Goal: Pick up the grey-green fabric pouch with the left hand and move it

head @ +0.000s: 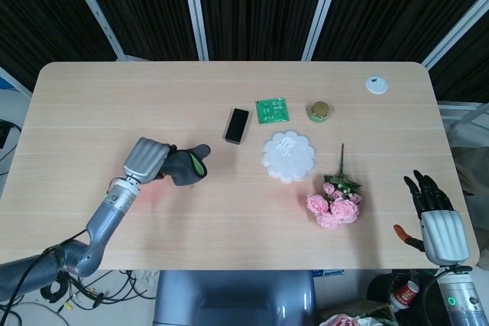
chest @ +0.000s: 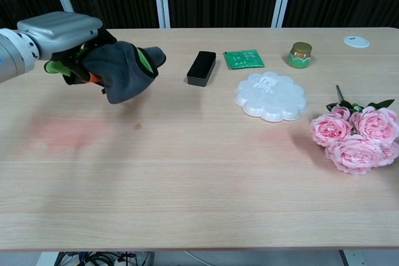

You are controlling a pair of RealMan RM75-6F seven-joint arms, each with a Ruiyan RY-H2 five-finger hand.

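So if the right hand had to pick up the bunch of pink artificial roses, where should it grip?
Probably the thin green stem, not the blooms of the pink artificial roses. The bunch lies flat, stem pointing away from the robot, so fingers coming from above and closing across the bare stem behind the heads should avoid crushing petals. The right hand hangs open nearby.
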